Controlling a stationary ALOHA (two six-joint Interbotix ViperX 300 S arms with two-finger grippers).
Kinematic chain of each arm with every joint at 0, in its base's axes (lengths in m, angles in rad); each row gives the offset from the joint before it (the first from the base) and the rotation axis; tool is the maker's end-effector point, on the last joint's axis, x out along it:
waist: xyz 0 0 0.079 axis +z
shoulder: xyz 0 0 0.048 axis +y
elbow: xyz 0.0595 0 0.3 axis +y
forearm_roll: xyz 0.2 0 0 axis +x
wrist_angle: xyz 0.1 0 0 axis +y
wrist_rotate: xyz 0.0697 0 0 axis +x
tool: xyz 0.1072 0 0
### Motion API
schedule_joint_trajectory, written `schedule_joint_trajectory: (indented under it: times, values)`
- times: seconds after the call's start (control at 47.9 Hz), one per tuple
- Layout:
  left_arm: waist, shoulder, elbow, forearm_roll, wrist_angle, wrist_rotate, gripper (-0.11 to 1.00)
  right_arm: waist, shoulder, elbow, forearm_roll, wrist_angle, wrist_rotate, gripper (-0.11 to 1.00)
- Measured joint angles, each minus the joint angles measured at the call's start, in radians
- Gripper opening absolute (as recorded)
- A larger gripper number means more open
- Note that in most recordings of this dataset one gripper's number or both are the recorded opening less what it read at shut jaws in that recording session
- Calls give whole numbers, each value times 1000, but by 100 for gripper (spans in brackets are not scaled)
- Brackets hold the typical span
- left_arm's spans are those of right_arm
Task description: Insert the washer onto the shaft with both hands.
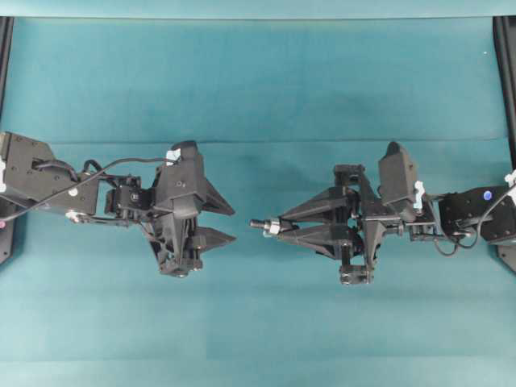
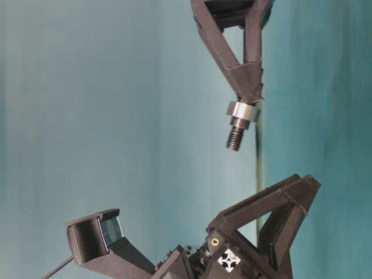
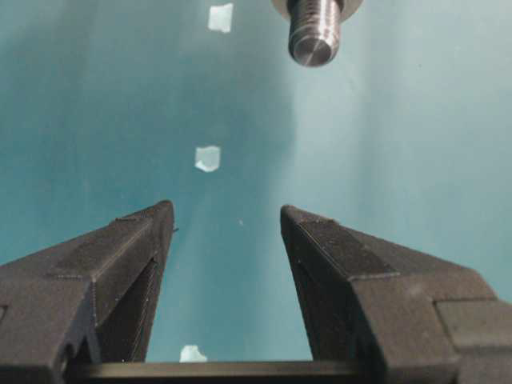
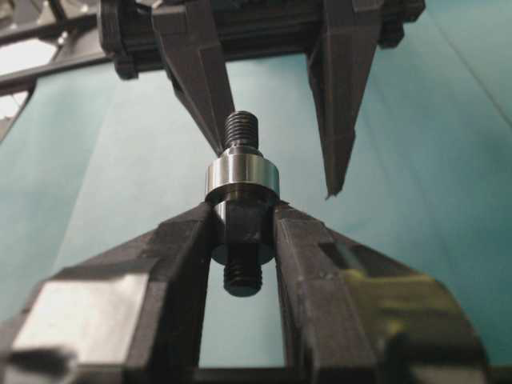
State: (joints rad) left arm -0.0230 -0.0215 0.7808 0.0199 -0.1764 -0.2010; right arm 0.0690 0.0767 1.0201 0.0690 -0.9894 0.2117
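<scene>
My right gripper (image 1: 280,227) is shut on the dark stepped shaft (image 1: 260,224), held level above the table with its threaded tip pointing left. The silvery washer (image 4: 242,178) sits around the shaft (image 4: 242,132), right against the right fingertips. From table level, the washer (image 2: 243,110) rings the shaft (image 2: 235,138) below the gripping fingers. My left gripper (image 1: 234,225) stands open and empty a short way off the shaft's tip, facing it. In the left wrist view the shaft (image 3: 314,32) shows end-on, above and slightly right of the gap of the left gripper (image 3: 226,212).
Teal cloth (image 1: 258,89) covers the table. Small whitish flecks (image 3: 208,158) lie on it under the left gripper. Black frame rails (image 1: 506,72) stand at the far left and right edges.
</scene>
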Motion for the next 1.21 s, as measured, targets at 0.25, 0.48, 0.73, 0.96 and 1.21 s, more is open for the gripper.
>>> schedule_joint_trajectory:
  times: [0.25,0.48,0.73,0.96,1.21]
  values:
    - [-2,0,0,2,0,-3,63,5,0,0,0,8,0,0]
    - [-3,0,0,2,0,-5,63,29,0,0,-2,61,2,0]
    - [-3,0,0,0,0,-5,63,32,0,-3,0,64,2,0]
    - [-3,0,0,0,0,-5,63,34,0,-5,-2,64,0,0]
    - [-5,0,0,2,2,-5,63,34,0,-5,0,64,2,0]
